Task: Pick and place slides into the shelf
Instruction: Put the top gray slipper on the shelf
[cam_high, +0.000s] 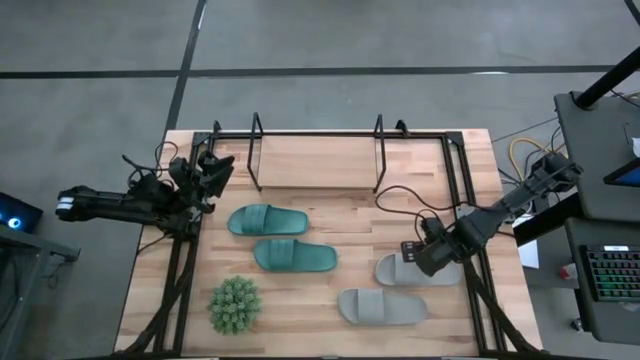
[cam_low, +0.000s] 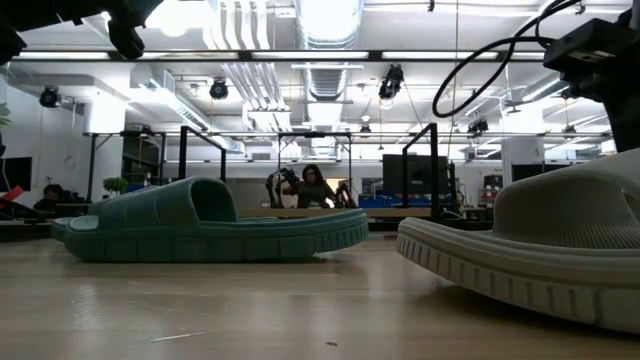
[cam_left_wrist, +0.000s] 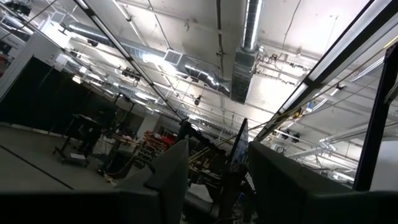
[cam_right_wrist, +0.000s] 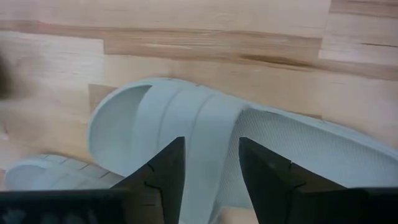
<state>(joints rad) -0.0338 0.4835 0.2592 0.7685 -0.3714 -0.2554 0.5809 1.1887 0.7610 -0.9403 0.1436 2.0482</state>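
Two teal slides lie sole-down at the table's middle. Two grey slides lie on their soles at the right. The shelf stands at the far edge, its wood board bare. My right gripper points down, open, over the farther grey slide's ribbed strap, one finger toward each edge of the strap; I see no touch. My left gripper is raised at the table's left edge, open, tipped up at the ceiling, with nothing between its fingers.
A small spiky green plant stands near the front left. Black frame rails run along both table sides. The second grey slide's end lies close beside the right gripper. Bare wood lies between the slides and the shelf.
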